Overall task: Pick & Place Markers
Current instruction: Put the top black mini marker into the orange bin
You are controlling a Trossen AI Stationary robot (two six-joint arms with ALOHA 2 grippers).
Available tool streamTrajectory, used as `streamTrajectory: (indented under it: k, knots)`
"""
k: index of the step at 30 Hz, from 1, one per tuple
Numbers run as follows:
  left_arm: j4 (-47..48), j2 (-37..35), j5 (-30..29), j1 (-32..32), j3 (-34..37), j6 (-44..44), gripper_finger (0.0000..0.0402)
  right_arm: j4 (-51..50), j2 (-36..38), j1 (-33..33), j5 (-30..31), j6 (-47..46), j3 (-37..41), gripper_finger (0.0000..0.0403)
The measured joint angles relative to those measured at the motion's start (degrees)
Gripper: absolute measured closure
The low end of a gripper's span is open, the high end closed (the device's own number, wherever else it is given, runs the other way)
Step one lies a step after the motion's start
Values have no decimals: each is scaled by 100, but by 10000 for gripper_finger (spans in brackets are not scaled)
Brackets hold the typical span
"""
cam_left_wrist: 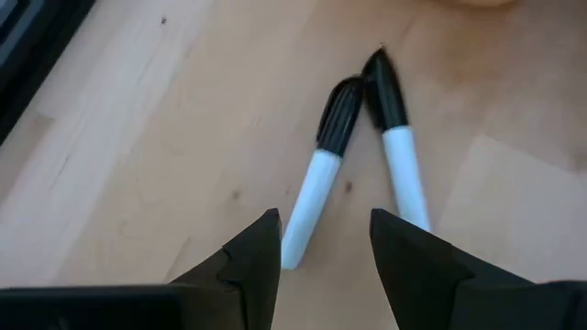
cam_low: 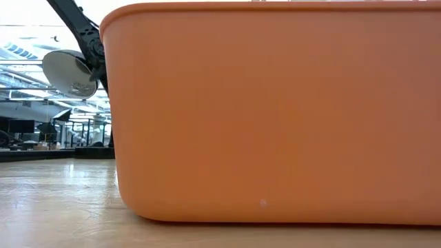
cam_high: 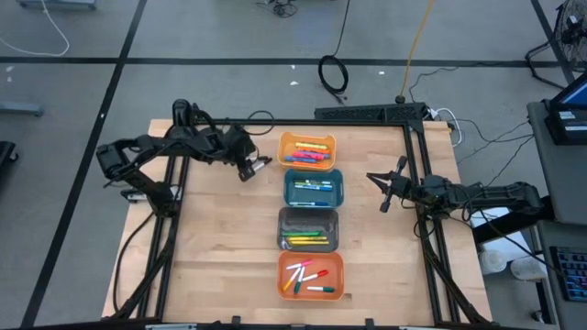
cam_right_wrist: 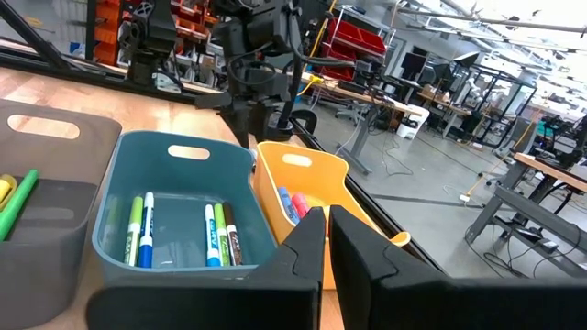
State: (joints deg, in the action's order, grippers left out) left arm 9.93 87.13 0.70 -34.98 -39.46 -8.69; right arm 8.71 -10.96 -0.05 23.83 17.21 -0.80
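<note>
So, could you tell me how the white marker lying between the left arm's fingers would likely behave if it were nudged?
The white marker looks like a slim round barrel lying flat on the table, so a sideways nudge would probably roll it. Its black cap touches the second marker, which might shift too. It appears rigid and light, and the smooth body could slip between the left gripper's open fingers.

The wooden table (cam_high: 220, 247) carried four bins in a row (light orange (cam_high: 307, 151), teal (cam_high: 313, 188), grey (cam_high: 308, 228), orange (cam_high: 310, 276)), plus two white markers (cam_left_wrist: 316, 183) lying loose.
</note>
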Motion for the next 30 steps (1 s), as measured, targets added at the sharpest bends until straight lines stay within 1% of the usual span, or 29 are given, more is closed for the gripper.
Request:
streamTrajectory:
  k: [3,6,11,14,17,19,26,30]
  knots:
    - [-106,0,-168,35,72,-11,231,0,1,0,-1,0,-1,392]
    - [-203,0,-212,72,122,-25,231,0,1,0,0,0,-1,392]
    - [-414,0,36,263,164,168,231,0,2,0,-2,1,0,392]
    - [-464,2,-14,392,163,71,231,0,2,0,-2,0,-2,392]
    - [-526,136,-359,469,163,-162,231,0,0,0,-2,1,0,392]
    - [-617,238,-376,449,163,-177,231,0,2,0,-2,1,-2,392]
    - [-1320,914,-475,428,138,-123,231,-2,2,0,1,2,-2,392]
    - [-1410,1076,-456,426,133,-8,231,0,2,0,0,1,-2,392]
